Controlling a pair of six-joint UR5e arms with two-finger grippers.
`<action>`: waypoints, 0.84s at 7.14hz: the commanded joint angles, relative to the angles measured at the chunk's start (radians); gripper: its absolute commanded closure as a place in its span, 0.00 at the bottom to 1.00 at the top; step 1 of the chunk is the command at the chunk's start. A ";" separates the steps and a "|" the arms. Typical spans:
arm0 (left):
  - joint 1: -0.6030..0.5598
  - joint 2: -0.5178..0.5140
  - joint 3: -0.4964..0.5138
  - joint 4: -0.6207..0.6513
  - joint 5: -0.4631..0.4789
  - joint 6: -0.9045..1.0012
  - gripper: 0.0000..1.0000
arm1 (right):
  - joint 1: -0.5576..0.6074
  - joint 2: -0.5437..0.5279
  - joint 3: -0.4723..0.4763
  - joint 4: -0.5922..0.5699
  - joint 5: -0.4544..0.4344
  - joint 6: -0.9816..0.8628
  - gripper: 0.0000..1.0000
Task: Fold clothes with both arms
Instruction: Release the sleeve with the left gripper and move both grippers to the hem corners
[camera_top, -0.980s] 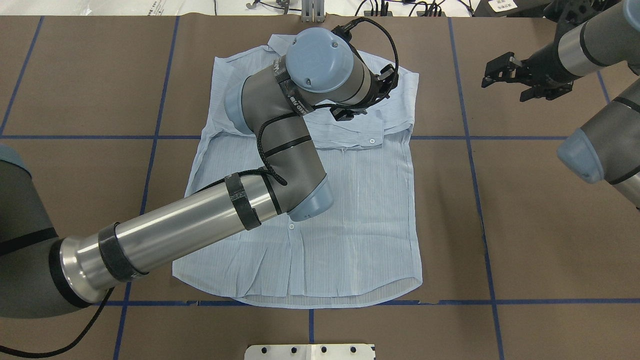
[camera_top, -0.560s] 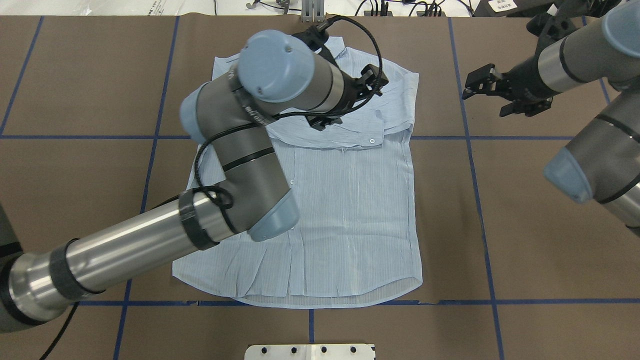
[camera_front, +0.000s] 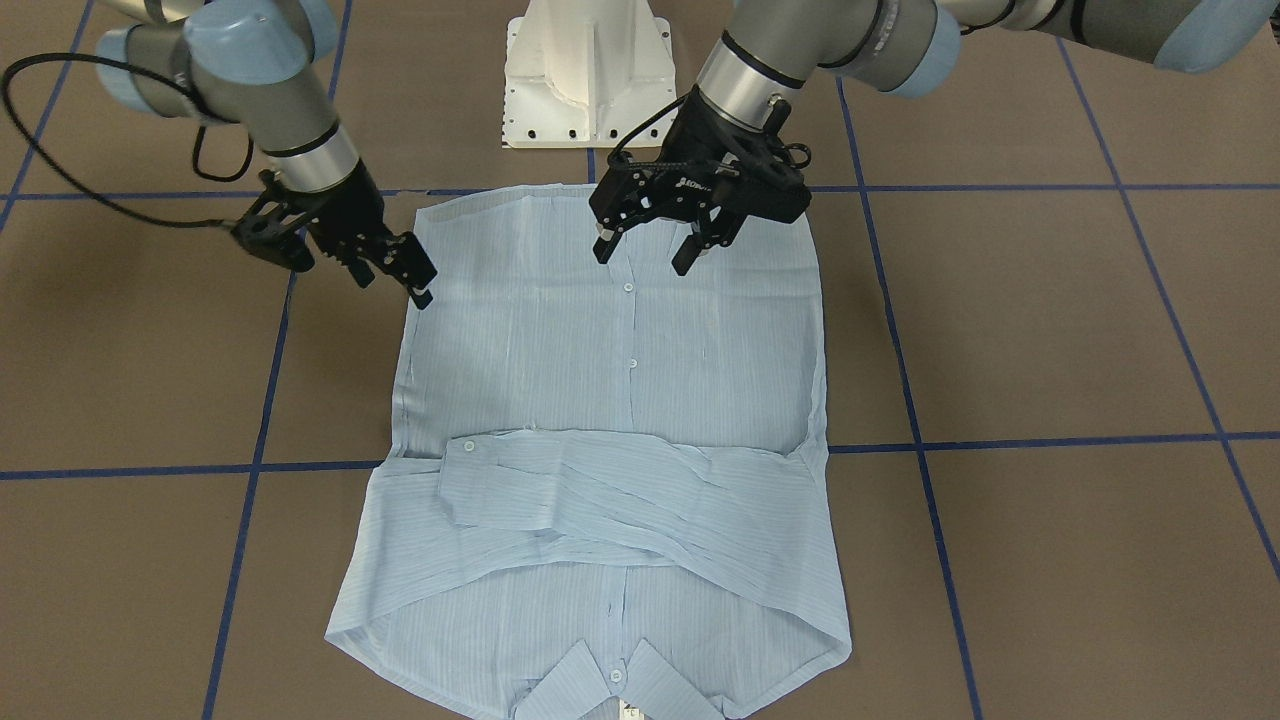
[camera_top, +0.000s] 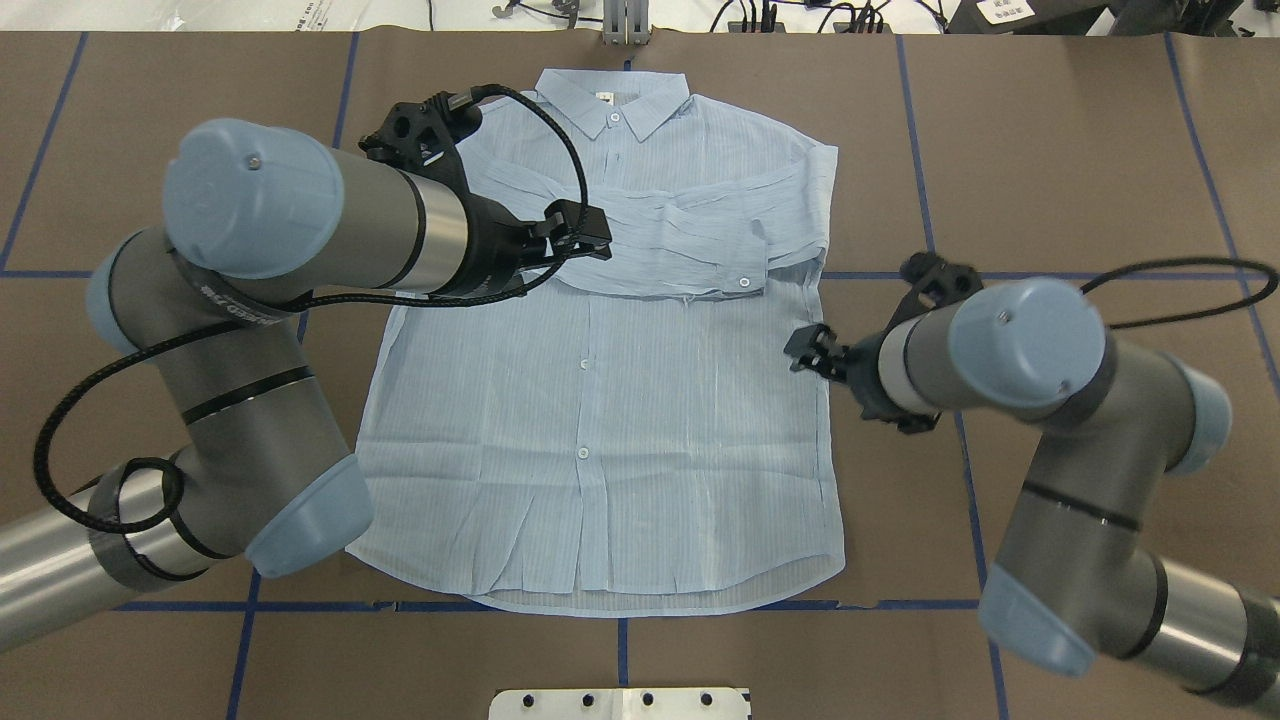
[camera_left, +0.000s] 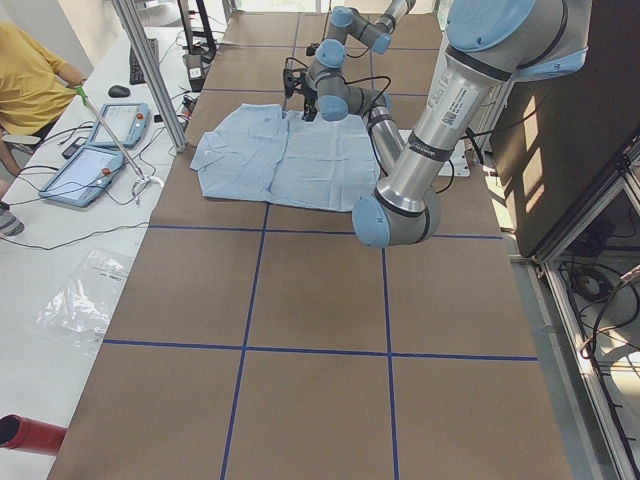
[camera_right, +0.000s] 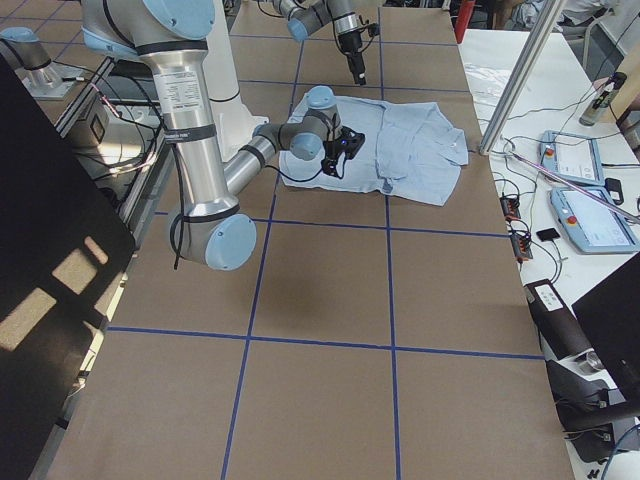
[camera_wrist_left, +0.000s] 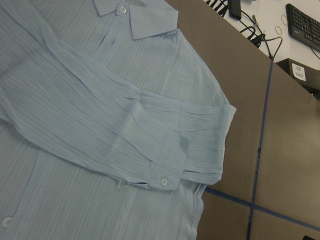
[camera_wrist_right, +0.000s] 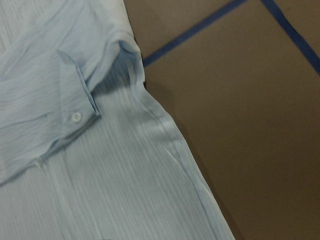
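**Shirt (camera_top: 620, 430) flat on table (camera_top: 1050, 150); nothing gripped**

The brown table is marked with blue tape lines (camera_top: 1050, 275). The shirt is laid front up and buttoned. Its hem is toward the white pedestal (camera_front: 585, 70), its collar (camera_top: 612, 105) is on the far side, and both sleeves are folded across the chest. The left arm (camera_top: 300, 215) is held above the folded sleeves, and the right arm (camera_top: 1010, 345) is held at the garment's right edge. The left gripper (camera_front: 643, 250) is seen with fingers spread, clear of the fabric. The right gripper (camera_front: 395, 283) is likewise spread, with nothing pinched. A white cuff button (camera_top: 745, 283) is noted near that edge.
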 joint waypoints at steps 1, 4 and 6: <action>-0.025 0.036 -0.020 0.009 -0.023 0.038 0.01 | -0.217 -0.011 0.072 -0.153 -0.148 0.239 0.10; -0.025 0.040 -0.011 0.009 -0.020 0.039 0.03 | -0.309 -0.041 0.075 -0.165 -0.201 0.301 0.11; -0.023 0.040 -0.006 0.009 -0.018 0.038 0.03 | -0.325 -0.074 0.061 -0.165 -0.227 0.309 0.12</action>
